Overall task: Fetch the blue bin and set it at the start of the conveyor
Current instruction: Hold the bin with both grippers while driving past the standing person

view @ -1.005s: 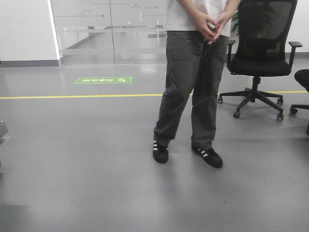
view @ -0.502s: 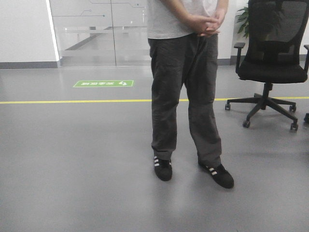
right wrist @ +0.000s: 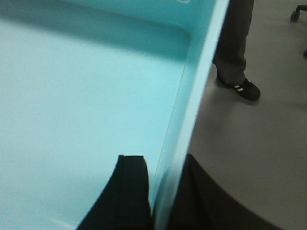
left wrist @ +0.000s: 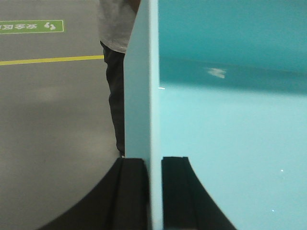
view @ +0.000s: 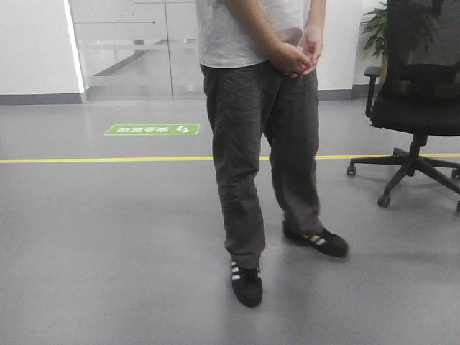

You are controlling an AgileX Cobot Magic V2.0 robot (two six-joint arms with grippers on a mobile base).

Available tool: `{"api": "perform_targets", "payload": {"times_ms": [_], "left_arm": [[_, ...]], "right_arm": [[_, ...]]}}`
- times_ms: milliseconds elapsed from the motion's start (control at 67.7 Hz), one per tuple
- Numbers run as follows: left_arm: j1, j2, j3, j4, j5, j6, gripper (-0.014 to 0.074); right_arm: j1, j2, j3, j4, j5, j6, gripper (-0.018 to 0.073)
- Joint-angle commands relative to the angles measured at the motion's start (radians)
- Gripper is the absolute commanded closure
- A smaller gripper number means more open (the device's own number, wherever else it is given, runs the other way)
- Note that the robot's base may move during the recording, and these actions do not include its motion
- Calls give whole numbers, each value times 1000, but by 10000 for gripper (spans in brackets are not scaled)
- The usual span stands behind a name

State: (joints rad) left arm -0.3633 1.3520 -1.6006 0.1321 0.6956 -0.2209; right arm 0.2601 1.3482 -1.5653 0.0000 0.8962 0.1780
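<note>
Now the blue bin (left wrist: pixel 230 143) is held up above the grey floor (left wrist: pixel 53 120), with one arm on each side of it. In the left wrist view, the left gripper (left wrist: pixel 153 165) has its two black fingers (left wrist: pixel 132 191) shut tight on the bin's left wall. One finger is on the outside of the wall and one is on the inside. The wall stands straight up between them. The smooth pale blue inside of the bin fills the right half of that view. There is a small white mark (left wrist: pixel 216 73) on the far wall.

In the right wrist view, the right gripper (right wrist: pixel 160 160) does the same on the other side. Its jaws are clamped on the bin's right wall, with one black finger (right wrist: pixel 127 191) inside and one outside. The inside of the bin fills the left part of that view.

A person (view: pixel 262 144) in dark grey trousers and a white shirt stands on the floor in front of the robot, hands held together. The black shoes (view: pixel 246 284) have white stripes. A black office chair (view: pixel 420 93) stands beside the person, with a green plant (view: pixel 375 29) behind it. A yellow line (view: pixel 108 159) runs across the floor behind the person. A green sign (view: pixel 152 129) is stuck on the floor past the line, near a glass door (view: pixel 129 50).
</note>
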Motion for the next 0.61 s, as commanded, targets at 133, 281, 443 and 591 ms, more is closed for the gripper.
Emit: {"api": "perform_targets", "payload": {"times_ms": [133,281,443,591], "left_arm": [[1,-18,-10,-16,-87,-5,708],[1,-18,-10,-14,-87,-5,708],[1,-18,-10,-14,-87,-5,708],[1,-18,-10,-14,-87,-5,708]], "right_arm": [[-7,-7,-11,-14,-14,-31,711],[-7,-3,-11,-14,-23,-31,711],[-7,7,-11,-14,-55,-31,711],[-7,20,-11,-14,-90,-31,711]]}}
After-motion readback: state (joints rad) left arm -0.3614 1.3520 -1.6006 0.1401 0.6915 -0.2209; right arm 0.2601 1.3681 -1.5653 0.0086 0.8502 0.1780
